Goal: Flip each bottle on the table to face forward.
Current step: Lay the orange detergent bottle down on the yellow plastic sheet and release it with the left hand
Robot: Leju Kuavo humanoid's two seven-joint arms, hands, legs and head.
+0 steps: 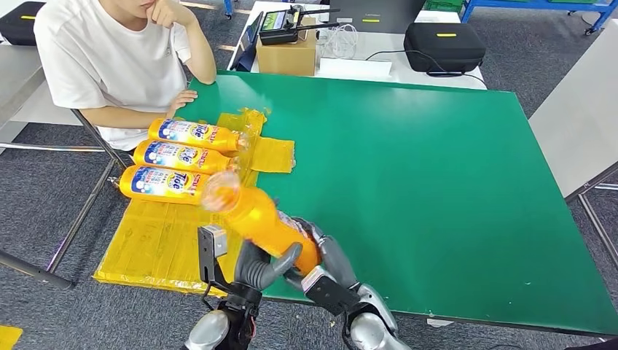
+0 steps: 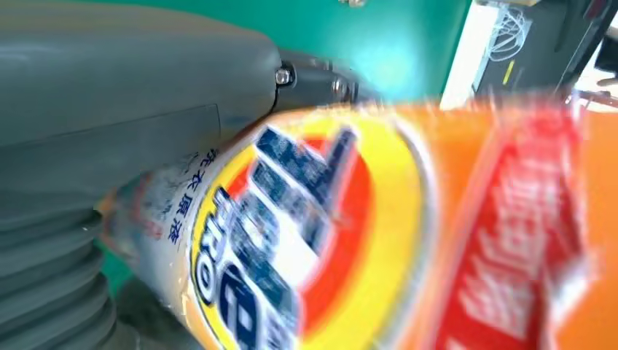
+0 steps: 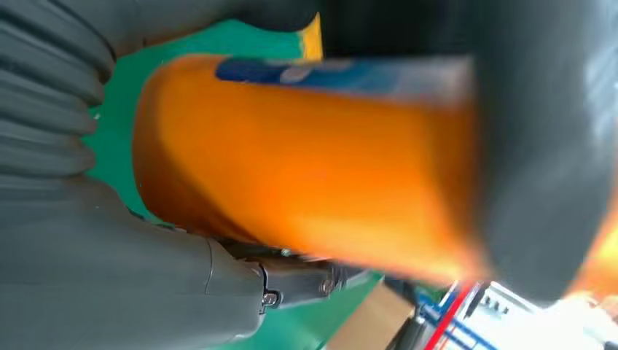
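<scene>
Orange bottle [image 1: 266, 222], cap end blurred, is clasped by left hand [image 1: 266, 268] and right hand [image 1: 326, 257], fingers partly hidden.

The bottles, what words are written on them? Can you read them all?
"Tide": on the labels of the three bottles lying on the yellow sheet, e.g. the nearest lying bottle.
Held bottle: logo and Chinese text in the left wrist view, blurred but partly readable.

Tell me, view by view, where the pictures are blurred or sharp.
Head view: the three lying bottles and the green table are sharp; the held bottle smears at its cap end. Left wrist view: the bottle's label is streaked with motion blur, letters half readable. Right wrist view: the orange bottle side is soft and out of focus.
</scene>
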